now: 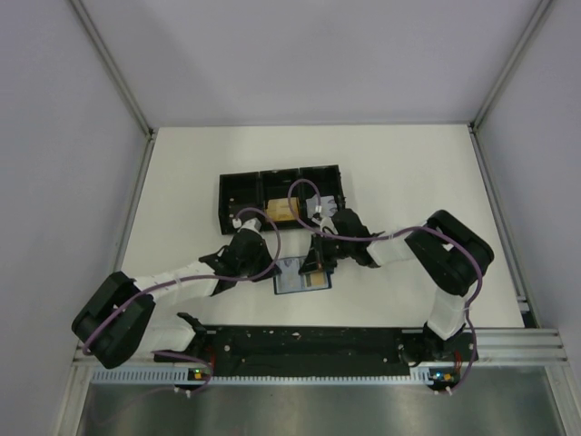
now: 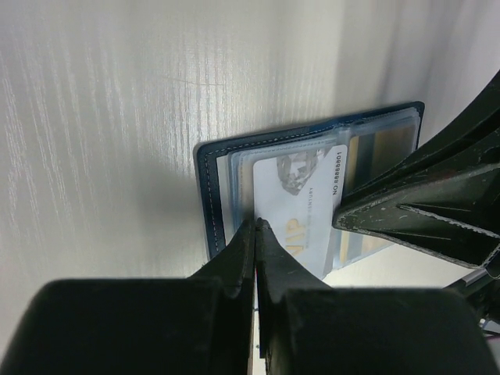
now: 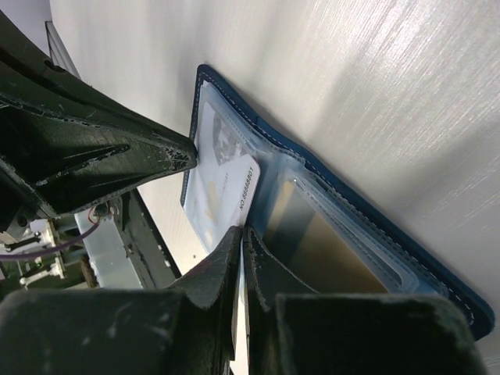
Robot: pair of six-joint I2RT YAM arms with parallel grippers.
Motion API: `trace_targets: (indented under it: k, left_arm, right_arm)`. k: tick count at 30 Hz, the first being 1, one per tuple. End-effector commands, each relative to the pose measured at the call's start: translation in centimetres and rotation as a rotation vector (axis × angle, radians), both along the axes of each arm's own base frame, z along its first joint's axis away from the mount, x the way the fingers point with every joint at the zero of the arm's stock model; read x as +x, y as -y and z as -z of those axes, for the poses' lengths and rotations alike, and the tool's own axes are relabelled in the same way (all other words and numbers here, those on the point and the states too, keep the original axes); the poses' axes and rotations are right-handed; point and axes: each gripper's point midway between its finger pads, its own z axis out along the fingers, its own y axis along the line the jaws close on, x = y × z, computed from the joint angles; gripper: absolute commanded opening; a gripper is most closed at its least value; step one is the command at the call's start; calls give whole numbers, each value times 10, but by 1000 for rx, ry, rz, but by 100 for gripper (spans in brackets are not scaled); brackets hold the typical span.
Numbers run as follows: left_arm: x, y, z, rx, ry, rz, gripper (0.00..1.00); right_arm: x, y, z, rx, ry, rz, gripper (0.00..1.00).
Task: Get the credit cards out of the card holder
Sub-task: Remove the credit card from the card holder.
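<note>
The dark-blue card holder (image 1: 292, 282) (image 2: 209, 180) (image 3: 437, 273) lies open on the table between both arms. A white credit card (image 2: 293, 205) (image 3: 223, 183) printed with a number sticks partly out of its clear sleeve. My left gripper (image 2: 256, 225) (image 1: 275, 263) is shut, its tips meeting on that card's left edge. On the opposite edge, by the number, my right gripper (image 3: 242, 230) (image 1: 318, 262) is shut. A gold card (image 3: 336, 254) (image 2: 384, 148) stays in the other sleeve. Another orange-tan card (image 1: 280, 211) lies in the tray.
A black three-compartment tray (image 1: 229, 195) stands just behind the holder, close to both wrists. The two grippers' fingers (image 2: 414, 207) are about a card's width apart over the holder. White enclosure walls rise at the left, right and back, and the arms' base rail (image 1: 309, 343) runs along the near edge.
</note>
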Motion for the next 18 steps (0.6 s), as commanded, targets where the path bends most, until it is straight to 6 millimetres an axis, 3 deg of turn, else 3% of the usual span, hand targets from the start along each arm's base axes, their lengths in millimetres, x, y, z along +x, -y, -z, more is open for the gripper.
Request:
trace_targets:
  k: [1,10,14,18]
  left_arm:
    - [-12,-14,22,54,-60,-24,0]
    - [-14,-14,24,48,-68,-27,0]
    - [-16,-15,27,55,-76,-28,0]
    - [-16,-19,30,75,-85,-40,0]
  right_arm:
    - [12,-8,-14,53,35,32,5]
    - [13,-11,-7,73,1,50,12]
    - [11,-13,-9,86,-1,39,0]
    - [15,-3,-10,78,10,46,0]
